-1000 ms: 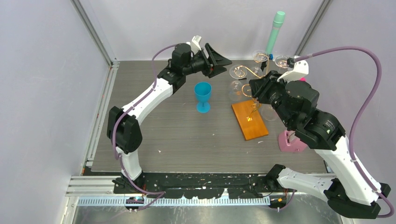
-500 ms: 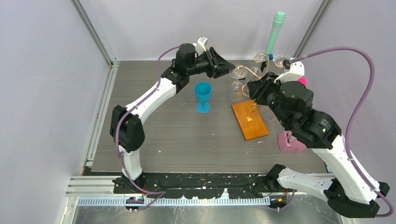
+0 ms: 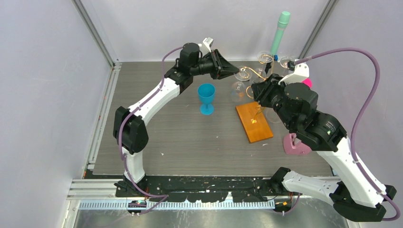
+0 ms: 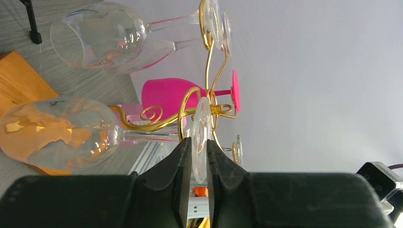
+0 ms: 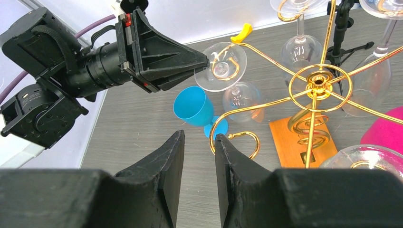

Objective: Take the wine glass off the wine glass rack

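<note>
The wine glass rack, gold wire arms (image 3: 248, 72) on an orange-brown wooden base (image 3: 254, 121), stands right of centre. A clear wine glass hangs on its left arm, bowl (image 3: 237, 91) down and foot up. My left gripper (image 3: 235, 71) reaches in from the left. In the left wrist view its jaws (image 4: 196, 141) are shut on the edge of the glass's foot disc (image 4: 201, 118), with the bowl (image 4: 52, 130) to the left. My right gripper (image 5: 199, 135) is open and empty above the rack (image 5: 316, 83), with a curled gold arm beside its right finger.
A blue goblet (image 3: 206, 97) stands left of the rack. Other clear glasses (image 3: 265, 58) and a pink one (image 4: 176, 92) hang on the rack. A pink object (image 3: 297, 145) sits right of the base. A teal tube (image 3: 280, 31) stands at the back.
My left gripper has closed from open onto the glass's foot. My right arm has lowered slightly above the rack.
</note>
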